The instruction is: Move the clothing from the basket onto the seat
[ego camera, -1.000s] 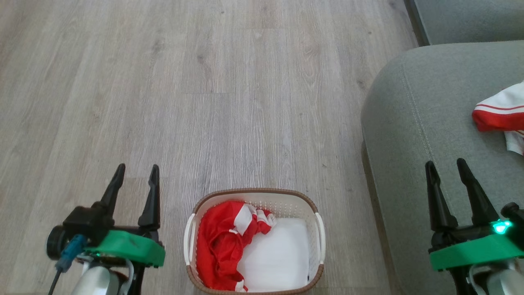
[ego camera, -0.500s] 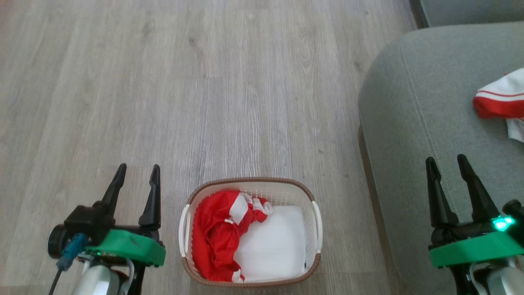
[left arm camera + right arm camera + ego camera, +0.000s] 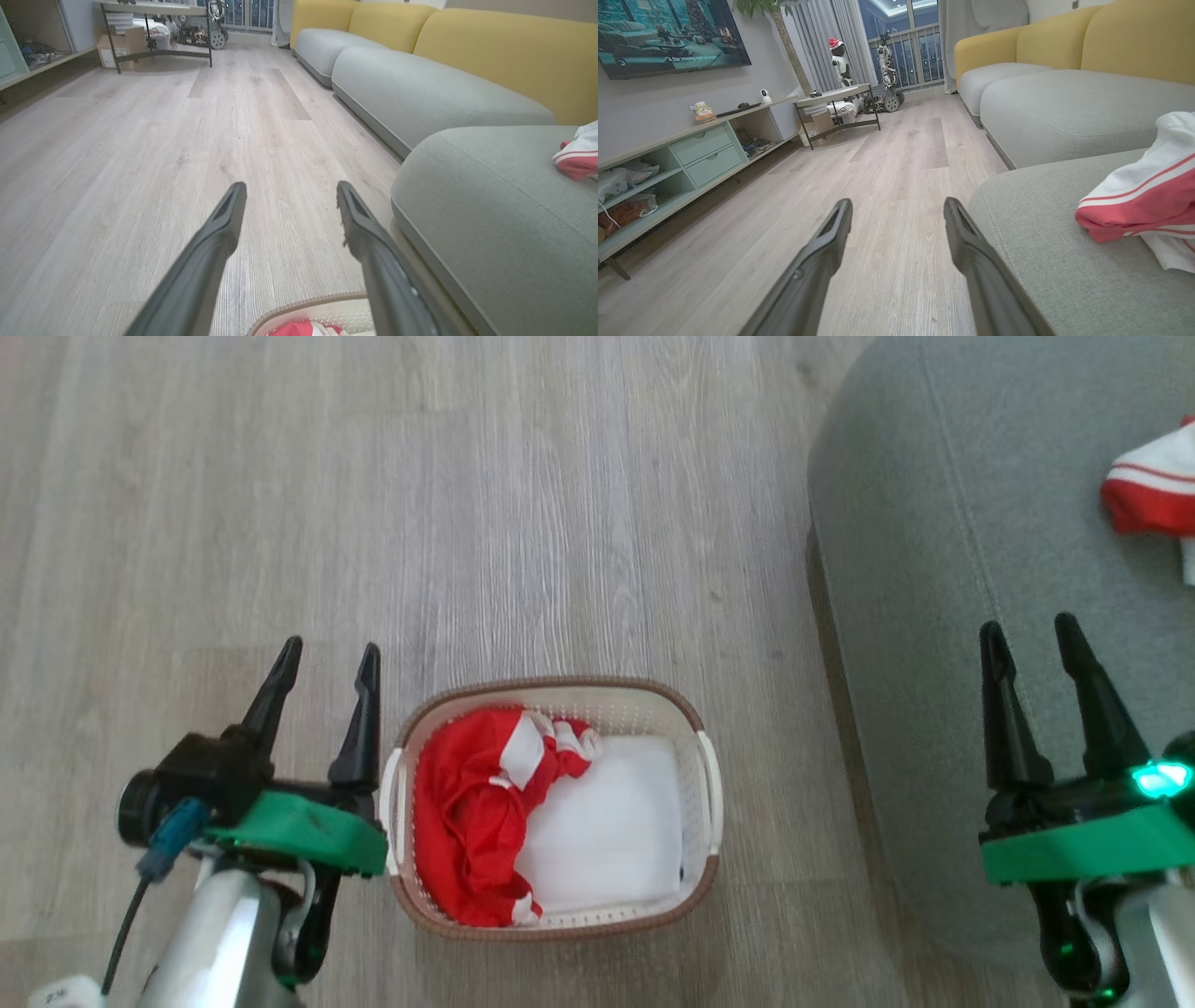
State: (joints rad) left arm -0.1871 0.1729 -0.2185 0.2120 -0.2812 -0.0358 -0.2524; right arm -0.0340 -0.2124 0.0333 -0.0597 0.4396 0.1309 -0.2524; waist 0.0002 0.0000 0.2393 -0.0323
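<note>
A small oval basket (image 3: 551, 683) is seen on a pale wooden floor (image 3: 467, 504), just in front of the robot. Its long axis is laid from left to right across the head view, with a white handle at each end. Inside, a red garment (image 3: 462, 821) with white panels is bunched into the left half, its crumpled length running from the near wall to the far wall; its front and back cannot be told apart. The right half is covered by a flat white sheet (image 3: 607, 826).

To the right of the basket, apart from it, a large grey-green seat (image 3: 934, 569) is found, its rounded corner turned toward the basket. A second garment (image 3: 1153, 495), red with a white panel and thin stripes, is laid on the seat.

The left gripper (image 3: 331, 646) is held just beside the basket's left handle, fingers pointed away from the robot, jaws spread with nothing between them. The right gripper (image 3: 1027, 623) is held over the seat, jaws likewise spread and empty.
</note>
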